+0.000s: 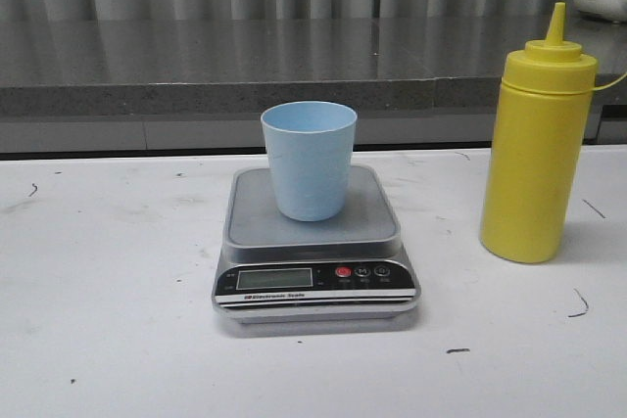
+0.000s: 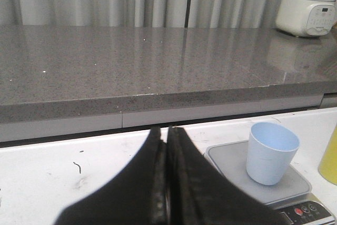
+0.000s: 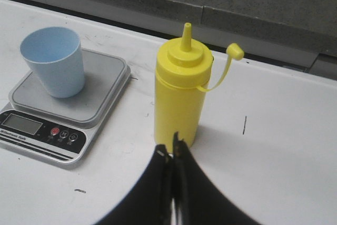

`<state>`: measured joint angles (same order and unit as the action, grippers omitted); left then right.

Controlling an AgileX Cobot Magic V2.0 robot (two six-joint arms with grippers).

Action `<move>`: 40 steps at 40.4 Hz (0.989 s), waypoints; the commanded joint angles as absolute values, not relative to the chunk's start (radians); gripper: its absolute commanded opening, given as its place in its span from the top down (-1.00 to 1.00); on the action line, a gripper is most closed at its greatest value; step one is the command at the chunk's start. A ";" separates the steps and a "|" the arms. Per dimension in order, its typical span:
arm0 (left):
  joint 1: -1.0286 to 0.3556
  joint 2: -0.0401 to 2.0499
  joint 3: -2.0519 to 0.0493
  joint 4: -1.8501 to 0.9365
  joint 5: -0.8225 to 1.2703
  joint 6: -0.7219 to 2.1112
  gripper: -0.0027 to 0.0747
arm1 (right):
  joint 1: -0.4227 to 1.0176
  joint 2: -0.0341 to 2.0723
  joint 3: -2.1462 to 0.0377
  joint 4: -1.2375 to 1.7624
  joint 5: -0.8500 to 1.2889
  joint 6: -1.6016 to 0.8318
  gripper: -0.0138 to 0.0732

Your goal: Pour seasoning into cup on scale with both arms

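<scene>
Cup: I see the pale blue cup (image 1: pixel 309 160) standing upright on the grey platform of the scale (image 1: pixel 313 242), mouth open, toward the platform's back half.

Scale: it sits mid-bench on the white bench (image 1: pixel 98 320), black front panel and LCD facing me, one red button beside two dark ones.

Seasoning: the yellow squeeze bottle (image 1: pixel 537 149) stands upright on the bench to the right of the scale, apart from it. Its small tip cap (image 3: pixel 235 51) hangs off to the side on a thin strap, so the nozzle is bare.

Left end effector: in my left wrist view the left end effector (image 2: pixel 167 183) has its two black fingers pressed together with nothing between them. The cup (image 2: pixel 271 152) and scale (image 2: pixel 295 193) lie ahead and off to one side of it, not touching.

Right end effector: the right end effector (image 3: pixel 171 183) is likewise closed and holding nothing. The bottle (image 3: pixel 181 93) stands directly ahead of its fingertips, its base just beyond them; I cannot tell whether they touch. The cup (image 3: pixel 54 61) sits further off, on the scale (image 3: pixel 63 109).

Front view: neither arm shows here.

Background: a grey stone counter (image 1: pixel 196 61) runs behind the bench, with a white appliance (image 2: pixel 307 11) on it.
</scene>
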<state>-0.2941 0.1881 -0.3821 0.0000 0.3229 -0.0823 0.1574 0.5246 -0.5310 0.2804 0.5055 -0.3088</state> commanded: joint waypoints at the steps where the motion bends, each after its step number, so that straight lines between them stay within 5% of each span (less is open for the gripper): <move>1: -0.293 0.198 -0.409 -0.008 0.244 -0.092 0.98 | 0.152 0.526 -0.566 0.278 0.442 -0.321 0.82; 21: -0.293 0.198 -0.400 -0.038 0.238 -0.092 0.98 | 0.152 0.526 -0.566 0.278 0.442 -0.321 0.82; 40: -0.175 0.153 -0.132 -0.094 0.021 -0.088 0.98 | 0.152 0.526 -0.566 0.278 0.442 -0.321 0.82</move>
